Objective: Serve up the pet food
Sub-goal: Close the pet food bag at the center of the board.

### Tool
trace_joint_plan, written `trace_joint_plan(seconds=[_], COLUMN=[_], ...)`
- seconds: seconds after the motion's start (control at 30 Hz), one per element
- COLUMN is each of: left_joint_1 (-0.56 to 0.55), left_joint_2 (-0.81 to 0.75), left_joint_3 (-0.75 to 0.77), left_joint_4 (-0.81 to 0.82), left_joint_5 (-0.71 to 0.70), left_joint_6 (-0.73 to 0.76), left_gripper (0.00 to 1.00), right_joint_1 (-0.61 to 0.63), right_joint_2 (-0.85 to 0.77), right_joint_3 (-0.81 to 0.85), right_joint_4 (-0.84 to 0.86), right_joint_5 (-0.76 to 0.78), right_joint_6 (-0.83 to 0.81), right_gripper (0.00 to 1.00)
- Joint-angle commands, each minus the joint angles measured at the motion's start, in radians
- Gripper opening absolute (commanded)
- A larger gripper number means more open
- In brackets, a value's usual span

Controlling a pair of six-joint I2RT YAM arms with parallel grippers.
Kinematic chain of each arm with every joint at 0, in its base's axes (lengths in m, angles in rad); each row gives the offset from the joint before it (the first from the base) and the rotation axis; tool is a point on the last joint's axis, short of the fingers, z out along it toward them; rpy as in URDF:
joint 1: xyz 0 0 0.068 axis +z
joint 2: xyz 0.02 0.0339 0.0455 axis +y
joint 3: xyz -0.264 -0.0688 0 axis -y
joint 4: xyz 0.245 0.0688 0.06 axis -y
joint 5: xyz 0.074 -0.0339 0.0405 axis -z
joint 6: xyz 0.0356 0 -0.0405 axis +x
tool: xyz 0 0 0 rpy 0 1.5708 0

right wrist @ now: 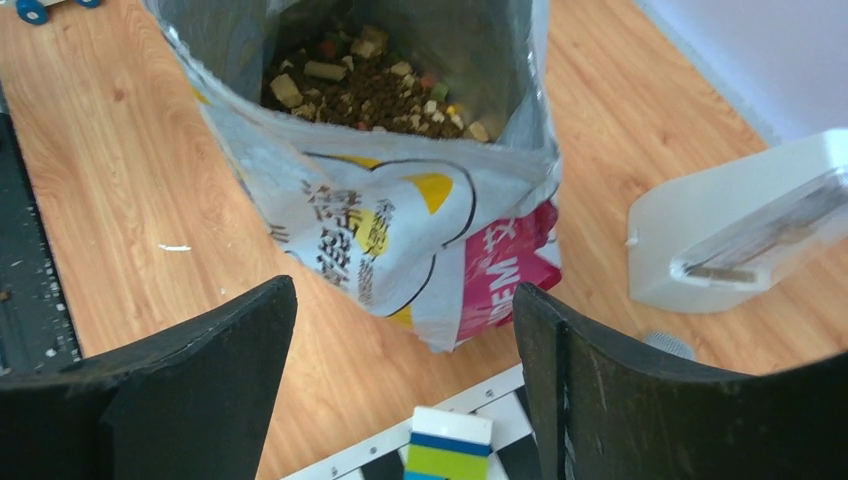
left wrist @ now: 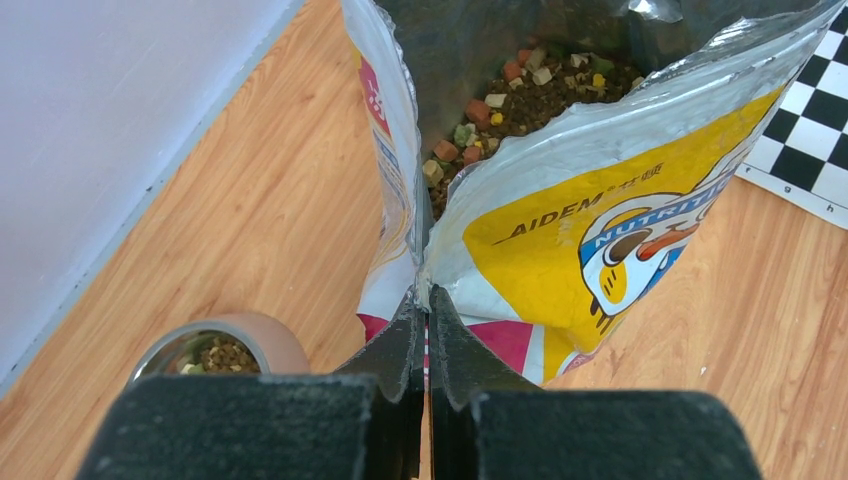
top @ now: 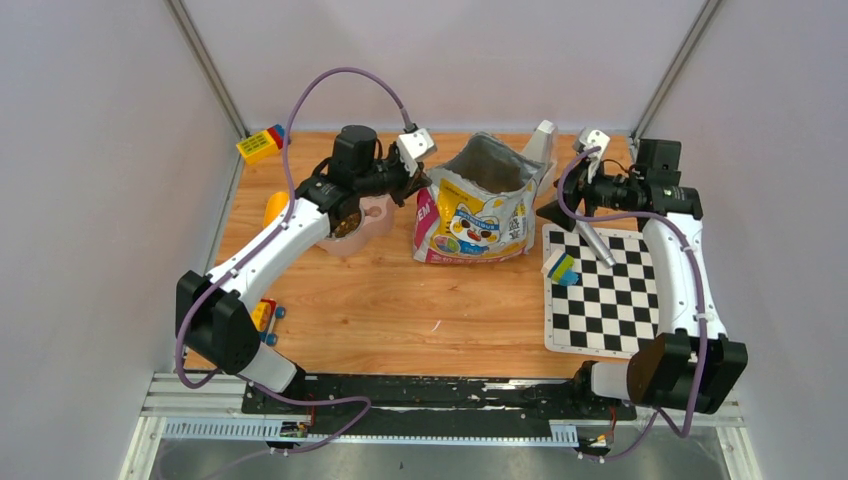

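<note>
Left wrist view shows you the left gripper closed hard on the side seam of the bag, black jaws pressed together with the foil edge pinched between them. The right gripper stands wide open just short of the bag's other side and holds nothing. Your risk, as I judge it, is that thin, crinkly seam: a sideways or upward pull could let it slide out of the pinch, or drag the upright bag over while its far side is unsupported, and the open mouth would then spill onto the table. The bowl sits just beside the left gripper, so a careless swing of that arm could knock it. If you bring the right gripper in, watch that it closes on the bag wall and does not crush the mouth shut. The pet food lies low inside the bag against the silver lining: small dark brown pieces mixed with red, green, tan and yellow bits, loose and dry-looking. A little of the same mix shows in the bowl
</note>
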Motion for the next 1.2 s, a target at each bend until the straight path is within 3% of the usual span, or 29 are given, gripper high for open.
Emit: trace_joint_plan(seconds=[0.0,0.23,0.33,0.67,0.83,1.0,1.17], left_joint_1=[0.034,0.039,0.045,0.055,0.055,0.055,0.055], left_joint_2=[-0.046,-0.056,-0.058,-0.06,-0.059,-0.054,-0.051], left_joint_3=[0.0,-0.003,-0.001,-0.002,-0.004,0.003,0.005], left_joint_4=[0.056,0.054,0.053,0.05,0.052,0.049,0.048], left_joint_5=[-0.037,-0.035,-0.034,-0.033,-0.025,-0.026,-0.02], left_joint_6=[0.029,0.039,0.045,0.051,0.046,0.045,0.043], left_gripper=[0.0,0.0,0.0,0.0,0.0,0.0,0.0], right_joint_1=[0.02,0.031,0.027,-0.103,-0.096,-0.055,-0.04], right_joint_2=[0.022,0.059,0.073,0.189,0.238,0.256,0.293], right_joint_3=[-0.018,-0.036,-0.029,0.169,0.22,0.222,0.239], right_joint_4=[0.208,0.382,0.388,0.043,-0.065,-0.057,0.035], right_joint_5=[-0.061,-0.008,-0.026,-0.282,-0.333,-0.313,-0.301], right_joint_6=[0.002,0.05,0.026,-0.202,-0.284,-0.288,-0.186], right_gripper=[0.8,0.8,0.74,0.53,0.54,0.59,0.59])
